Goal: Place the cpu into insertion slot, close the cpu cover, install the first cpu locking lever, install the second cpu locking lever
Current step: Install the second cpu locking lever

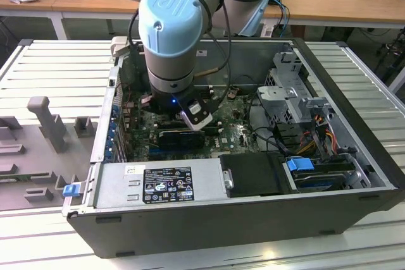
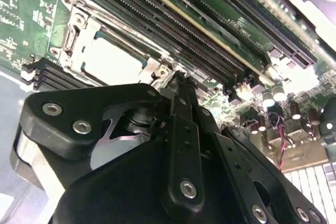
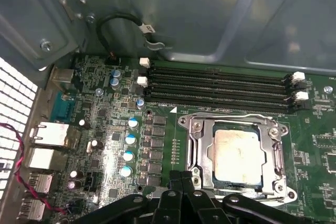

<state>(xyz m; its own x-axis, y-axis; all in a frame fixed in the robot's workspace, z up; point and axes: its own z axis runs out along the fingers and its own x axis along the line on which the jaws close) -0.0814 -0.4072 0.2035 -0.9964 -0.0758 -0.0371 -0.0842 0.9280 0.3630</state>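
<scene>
A robot arm [image 1: 171,23] reaches down into an open computer case [image 1: 253,213] that lies on its side on a table. In the exterior view, the arm's wrist hangs low over the green board [image 1: 234,136] in the middle of the case.

The gripper [image 3: 181,178] is black. In the first wrist view its two fingers [image 3: 175,182] sit side by side, pressed together, with no gap that I can see. In the second wrist view the fingers [image 2: 184,95] also come to one thin tip. There is nothing between them. The tip hangs just beside the edge of the insertion slot [image 3: 195,129], near one corner of its metal rim. I cannot tell if the tip touches the rim or floats just above it.

The cpu [image 3: 236,153] is already in the insertion slot. Its pale, silvery face looks up out of the middle of the square. The cpu cover [image 3: 275,145] lies flat around it, like a grey metal frame, and the chip shows through the big window. In the second wrist view the same pale chip [image 2: 113,59] shows inside the shiny frame [image 2: 71,38].

Long black memory slots [image 3: 220,85] run in a row just beside the insertion slot. Small round silver-topped cans [image 3: 129,140] stand on the board on the other side. A thin black cable [image 3: 123,24] loops by the grey case wall.
</scene>
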